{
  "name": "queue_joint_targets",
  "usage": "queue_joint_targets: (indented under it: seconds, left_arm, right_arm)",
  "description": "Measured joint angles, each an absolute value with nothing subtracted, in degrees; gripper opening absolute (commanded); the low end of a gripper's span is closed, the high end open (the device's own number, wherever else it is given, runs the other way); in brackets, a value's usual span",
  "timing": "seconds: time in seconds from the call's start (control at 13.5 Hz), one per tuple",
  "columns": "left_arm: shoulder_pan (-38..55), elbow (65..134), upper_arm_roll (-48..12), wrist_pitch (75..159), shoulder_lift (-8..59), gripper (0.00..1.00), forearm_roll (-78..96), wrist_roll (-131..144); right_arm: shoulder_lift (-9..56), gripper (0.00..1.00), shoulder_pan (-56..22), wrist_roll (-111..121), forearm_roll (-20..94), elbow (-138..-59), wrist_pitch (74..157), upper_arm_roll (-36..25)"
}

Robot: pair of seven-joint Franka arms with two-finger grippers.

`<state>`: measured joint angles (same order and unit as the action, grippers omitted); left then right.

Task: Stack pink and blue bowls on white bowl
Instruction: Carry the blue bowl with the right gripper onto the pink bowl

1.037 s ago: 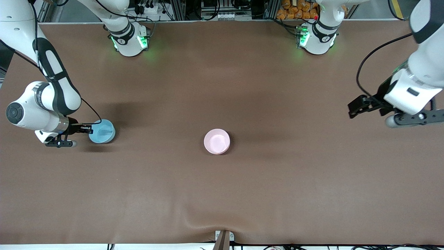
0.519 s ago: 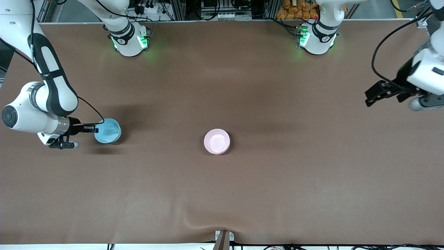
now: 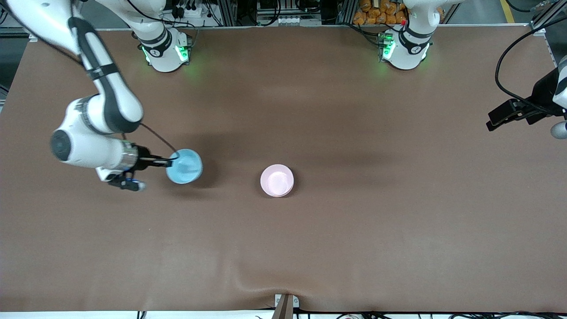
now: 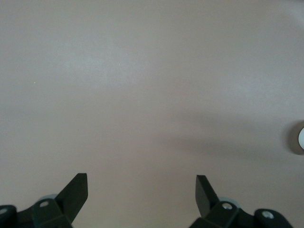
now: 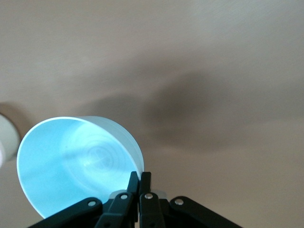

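Right hand (image 3: 170,162) is clamped on the light blue bowl's (image 3: 184,166) rim, one finger inside, carrying it tilted above the counter (image 3: 283,239). Pink bowl (image 3: 277,180), apparently nested on the white one, sits ahead of it. Left hand (image 4: 141,184), fingers spread wide and empty, waits over the counter's edge.

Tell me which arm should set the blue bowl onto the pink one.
Right. The right gripper is shut on the blue bowl's rim, carrying it beside the pink bowl. The left gripper waits open and empty at the table's edge.
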<state>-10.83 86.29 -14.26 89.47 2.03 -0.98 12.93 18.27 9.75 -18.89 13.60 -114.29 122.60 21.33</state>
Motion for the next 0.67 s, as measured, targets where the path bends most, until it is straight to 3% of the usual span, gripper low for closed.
queue_joint_targets:
  seconds: [0.67]
  left_arm:
    - [-10.84,86.45,-14.32,89.47,1.48,1.0,-0.89,12.93]
  right_arm:
    - [22.41,0.0,-10.9,-54.42,14.44,-110.6,137.21,21.52]
